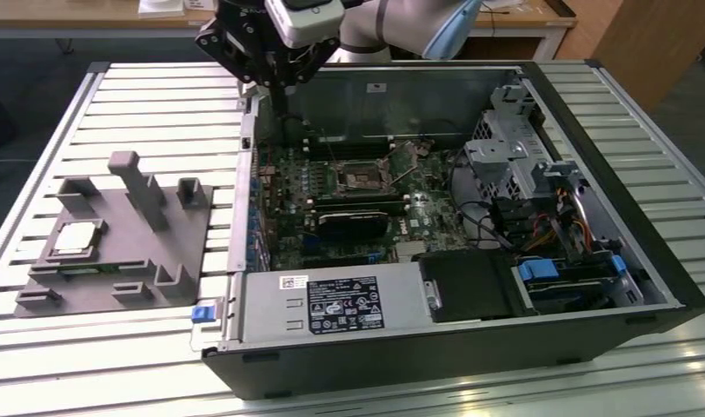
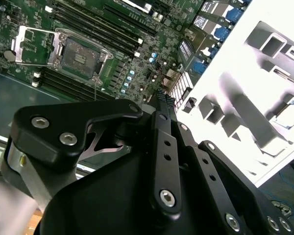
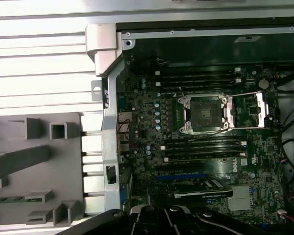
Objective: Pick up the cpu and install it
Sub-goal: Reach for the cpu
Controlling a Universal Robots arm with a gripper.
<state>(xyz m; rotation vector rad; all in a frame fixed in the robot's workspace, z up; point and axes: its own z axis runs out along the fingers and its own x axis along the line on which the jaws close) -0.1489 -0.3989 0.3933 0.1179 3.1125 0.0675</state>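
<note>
At the exterior view's left, the cpu [image 1: 76, 239] lay flat in its seat on the grey fixture [image 1: 155, 252], which sat on the slatted counter [image 1: 155, 104]. It looked light, stiff and fragile, with a slick metal top. I'd judge its opposite edges the place to grip, never the underside. Further right, the tool [image 1: 285, 94] hung over the fixture-side wall of the case [image 1: 445, 347], well apart from the chip, clenched on nothing. Right again, the socket [image 1: 362, 178] stood open.

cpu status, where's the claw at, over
claw over the computer case rim, clear of the cpu. cpu flat on the grey holder outside the case. socket open and bare, nothing blocking it.
</note>
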